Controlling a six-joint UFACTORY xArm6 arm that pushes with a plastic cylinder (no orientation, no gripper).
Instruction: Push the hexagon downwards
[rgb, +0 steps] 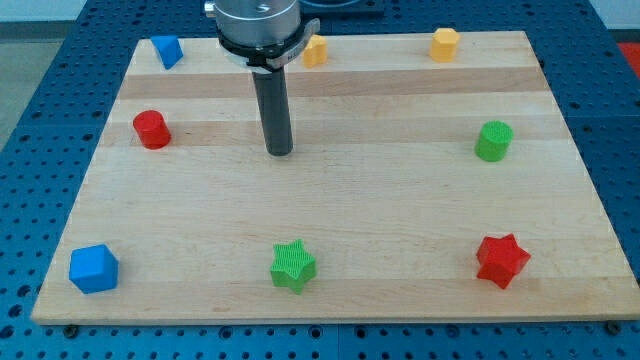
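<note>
My tip (280, 152) rests on the wooden board (400, 240), left of the board's middle. A yellow block that looks like a hexagon (445, 44) sits near the top edge, far to the upper right of the tip. A second yellow block (316, 50), its shape unclear, sits at the top edge just right of the rod's mount, which partly hides it. The tip touches no block.
A small blue block (166, 50) sits at top left, a red cylinder (152, 130) at left, a blue cube (94, 268) at bottom left. A green star (293, 266) sits at bottom centre, a red star (501, 261) at bottom right, a green cylinder (493, 141) at right.
</note>
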